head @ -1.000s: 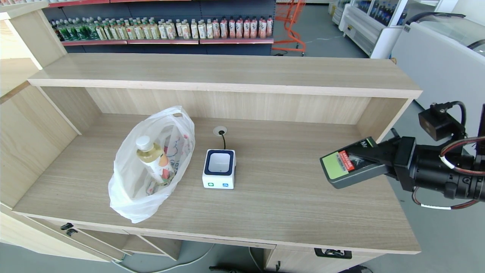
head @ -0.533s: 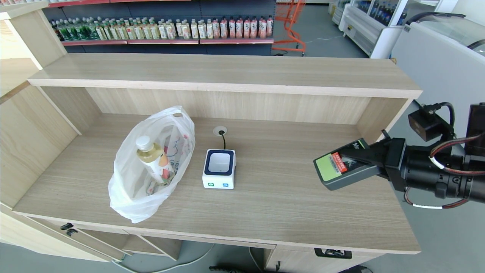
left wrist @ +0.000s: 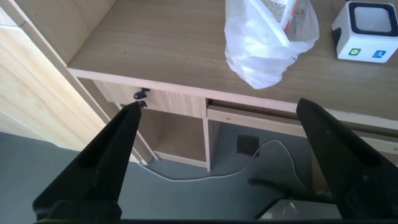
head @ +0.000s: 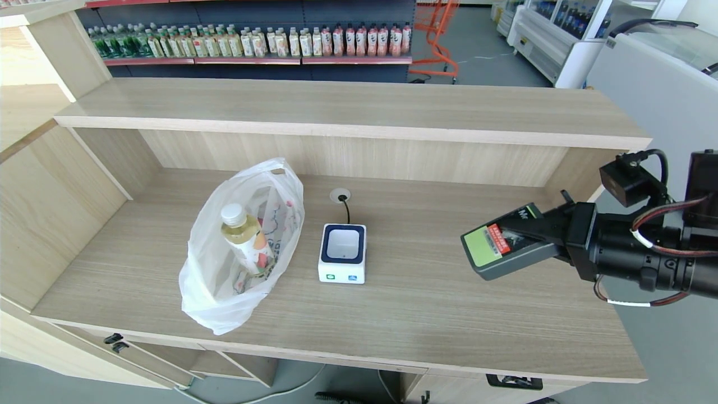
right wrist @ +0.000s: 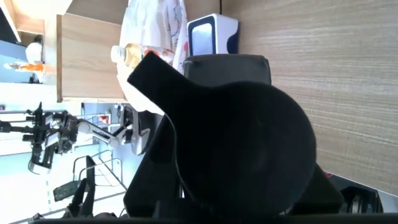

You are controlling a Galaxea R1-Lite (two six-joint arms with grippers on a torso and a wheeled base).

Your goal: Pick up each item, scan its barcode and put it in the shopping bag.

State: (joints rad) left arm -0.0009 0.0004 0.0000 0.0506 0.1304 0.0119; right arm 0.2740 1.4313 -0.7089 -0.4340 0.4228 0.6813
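Observation:
A dark flat box [head: 502, 242] with a green and red label hangs above the right part of the wooden counter [head: 420, 303], with my right gripper [head: 535, 233] shut on it. In the right wrist view the box [right wrist: 236, 124] blocks most of the scene. The white scanner [head: 342, 253] with a dark-rimmed window stands mid-counter, left of the box. Left of that stands the white shopping bag [head: 241, 247], holding a capped drink bottle [head: 247, 238]. My left gripper [left wrist: 217, 162] hangs open below the counter's front edge, near the bag [left wrist: 267, 43].
The counter has a raised back wall and a top shelf [head: 348, 106], with a side wall on the left. A cable runs from the scanner to a grommet hole [head: 340, 195]. Store shelves of bottles [head: 252, 42] stand behind. Bare wood lies between scanner and box.
The head camera has shifted, sliding the whole scene to the right. The right gripper has carried the dark box leftward, closer to the scanner.

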